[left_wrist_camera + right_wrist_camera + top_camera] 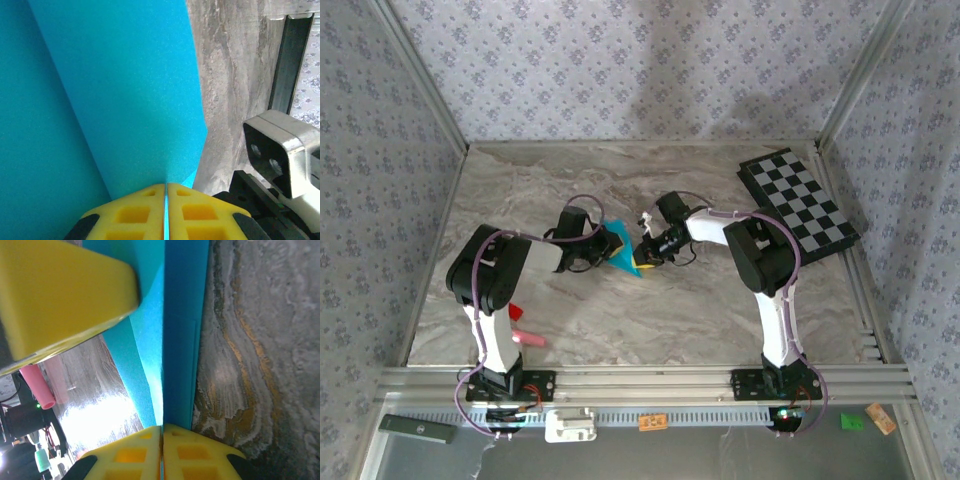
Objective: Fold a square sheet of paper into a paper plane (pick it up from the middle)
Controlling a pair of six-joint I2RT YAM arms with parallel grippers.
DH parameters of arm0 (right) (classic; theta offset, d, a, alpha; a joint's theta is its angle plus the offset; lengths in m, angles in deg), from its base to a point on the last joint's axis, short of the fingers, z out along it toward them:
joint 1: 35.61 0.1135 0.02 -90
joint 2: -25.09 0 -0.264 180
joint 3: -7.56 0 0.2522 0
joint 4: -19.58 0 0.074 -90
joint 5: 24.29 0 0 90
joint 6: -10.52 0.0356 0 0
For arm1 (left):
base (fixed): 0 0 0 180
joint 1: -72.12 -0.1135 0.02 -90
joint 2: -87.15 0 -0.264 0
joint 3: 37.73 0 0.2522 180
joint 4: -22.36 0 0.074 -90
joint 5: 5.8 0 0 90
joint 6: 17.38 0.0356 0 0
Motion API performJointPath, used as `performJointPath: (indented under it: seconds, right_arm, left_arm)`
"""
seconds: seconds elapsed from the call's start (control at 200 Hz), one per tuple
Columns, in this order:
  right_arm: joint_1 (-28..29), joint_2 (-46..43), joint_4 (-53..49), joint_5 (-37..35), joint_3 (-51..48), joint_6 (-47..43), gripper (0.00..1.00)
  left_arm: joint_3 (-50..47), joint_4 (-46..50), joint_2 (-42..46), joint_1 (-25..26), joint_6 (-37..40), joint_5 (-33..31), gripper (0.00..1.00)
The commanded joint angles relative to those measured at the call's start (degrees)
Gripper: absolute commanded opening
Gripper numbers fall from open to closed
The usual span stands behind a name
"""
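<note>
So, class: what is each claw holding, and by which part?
The folded blue paper: the left claw and right claw each pinch an edge of it.

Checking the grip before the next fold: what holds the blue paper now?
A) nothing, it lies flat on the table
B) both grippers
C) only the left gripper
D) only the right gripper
B: the left gripper and the right gripper are each shut on the blue paper.
</note>
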Motion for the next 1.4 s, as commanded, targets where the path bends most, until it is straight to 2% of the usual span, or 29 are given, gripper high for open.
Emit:
performJointPath:
  seconds: [0.0, 0.5, 0.835, 1.394]
  right_arm:
    - [-1.21, 0.26, -3.88, -2.21, -0.69, -1.33, 0.11]
    - [-1.57, -4.12, -1.61, -2.99, -2.82, -1.55, 0.25]
    - [-0.05, -6.35, -1.8, -9.36, -3.24, -3.6, 0.31]
    - [2.7, -9.17, 0.22, -11.96, -2.74, -2.46, 0.35]
  left_arm:
    - [1.91, 1.31, -0.36, -0.32, 1.04, -0.77, 0.1]
    - [3.43, 5.8, -1.49, -0.41, -0.14, -3.54, 0.09]
    - [3.11, 5.96, -1.81, -0.39, -2.11, -4.37, 0.09]
    - [3.25, 6.04, -1.94, -0.39, -2.02, -3.58, 0.09]
